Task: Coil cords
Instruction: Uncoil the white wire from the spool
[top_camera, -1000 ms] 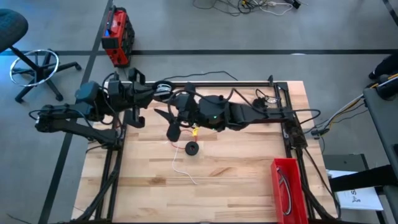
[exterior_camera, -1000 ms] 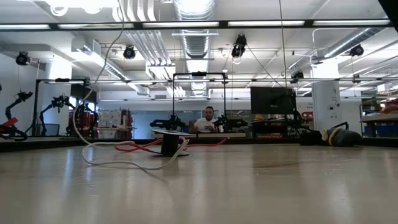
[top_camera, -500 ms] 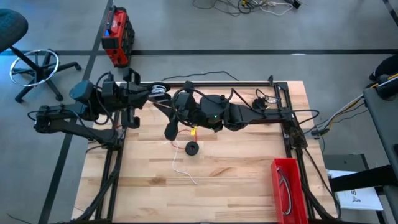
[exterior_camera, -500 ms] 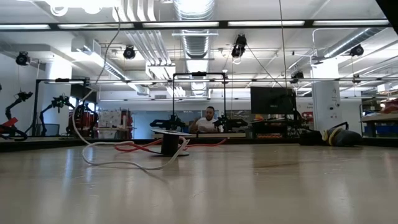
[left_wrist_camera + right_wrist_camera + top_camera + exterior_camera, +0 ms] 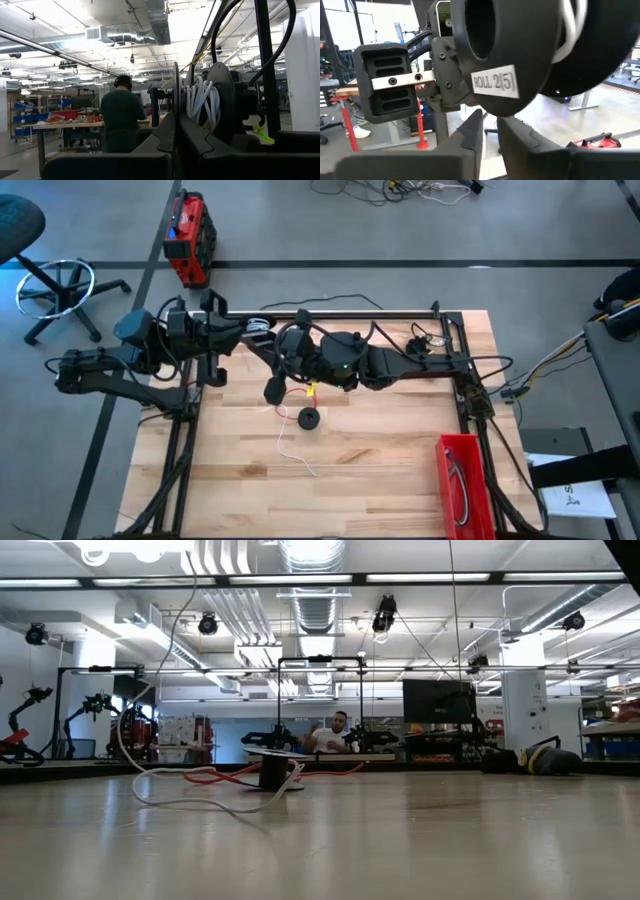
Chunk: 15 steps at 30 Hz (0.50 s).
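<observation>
Drawn back a little toward the table's (image 5: 400,470) far left corner since a second ago, and barely shifted in the last half second: the left gripper (image 5: 175,142), now by the far edge. Pulled slightly toward that far edge as well: the right gripper (image 5: 490,134), reaching in from the right and meeting the left one over the far left part of the table. Unmoved: the reel (image 5: 309,418) standing on the table just nearer than both grippers, with a white cord (image 5: 292,452) trailing from it in a loose wavy line toward the near edge. From the low view, behind that reel, a red cord (image 5: 225,778) lying flat on the table. Left fingers (image 5: 160,137) pressed together on the thin flange of a black spool (image 5: 222,100) wound with a white coil (image 5: 200,107) — seen from the right wrist as a large dark round body labelled "ROLL 2(5)", just ahead of the right gripper. Right fingers (image 5: 470,131) all but closed, only a narrow slit between them, nothing seen gripped. At the near right corner, a red bin (image 5: 470,448) holding a thin dark cord (image 5: 457,485). Beyond the table, in the left wrist view, a person (image 5: 120,120) standing with back turned.
</observation>
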{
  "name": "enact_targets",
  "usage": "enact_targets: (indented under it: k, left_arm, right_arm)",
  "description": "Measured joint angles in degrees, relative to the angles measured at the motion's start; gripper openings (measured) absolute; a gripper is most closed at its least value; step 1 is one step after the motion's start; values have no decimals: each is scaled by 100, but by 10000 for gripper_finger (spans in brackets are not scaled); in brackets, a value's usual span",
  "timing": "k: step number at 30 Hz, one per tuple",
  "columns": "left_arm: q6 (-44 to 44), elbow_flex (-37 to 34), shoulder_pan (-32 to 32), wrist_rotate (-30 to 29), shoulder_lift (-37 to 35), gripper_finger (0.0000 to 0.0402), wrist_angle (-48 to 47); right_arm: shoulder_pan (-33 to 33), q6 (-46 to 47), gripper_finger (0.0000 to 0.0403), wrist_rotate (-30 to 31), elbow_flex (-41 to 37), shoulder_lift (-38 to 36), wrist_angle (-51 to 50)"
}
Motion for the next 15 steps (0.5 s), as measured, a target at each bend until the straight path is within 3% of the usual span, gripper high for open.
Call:
enact_targets:
  k: [6, 9, 15]
  left_arm:
    - [0, 0, 0, 2, -28, 0, -66]
    - [0, 1, 2, 4, -4, 0, -83]
    - [12, 1, 4, 2, 20, 0, -80]
  right_arm:
    - [-40, 94, 90, 2, 2, 0, 62]
    - [-66, 106, 97, 0, 2, 0, 116]
    - [-76, 29, 14, -2, -2, 0, 116]
